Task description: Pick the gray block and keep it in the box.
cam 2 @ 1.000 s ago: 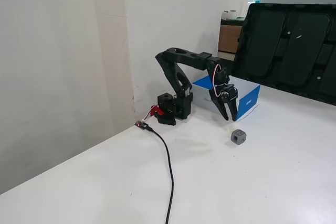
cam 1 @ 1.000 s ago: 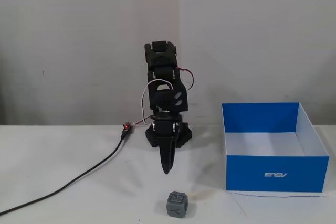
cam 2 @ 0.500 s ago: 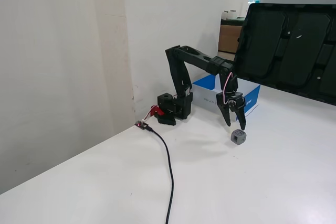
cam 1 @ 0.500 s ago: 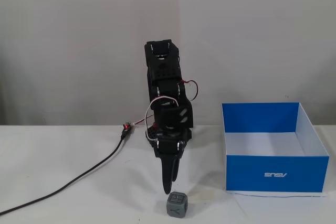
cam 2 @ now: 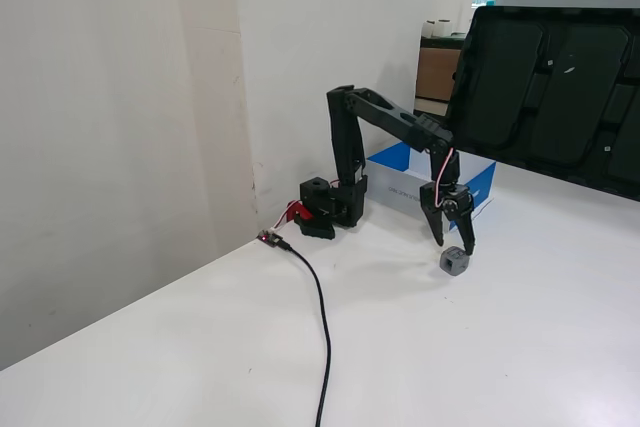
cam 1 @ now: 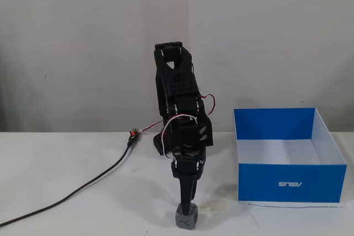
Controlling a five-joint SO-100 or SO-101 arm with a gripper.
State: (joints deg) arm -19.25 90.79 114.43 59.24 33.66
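The gray block is a small dark cube sitting on the white table near its front edge, also seen in a fixed view. My gripper points straight down just above it. From the side, the gripper is open, with one finger on each side of the block's top and no grip on it. The box, blue with a white inside, stands open-topped to the right of the arm. In a fixed view the box lies behind the arm.
A black cable runs from a small red connector near the arm's base across the table's left part, also seen in a fixed view. A large black panel stands beyond the table. A white wall is behind the arm.
The arm has stretched forward and lowered. The gripper went from hanging behind the block to straddling it from above. Block and box have not moved.
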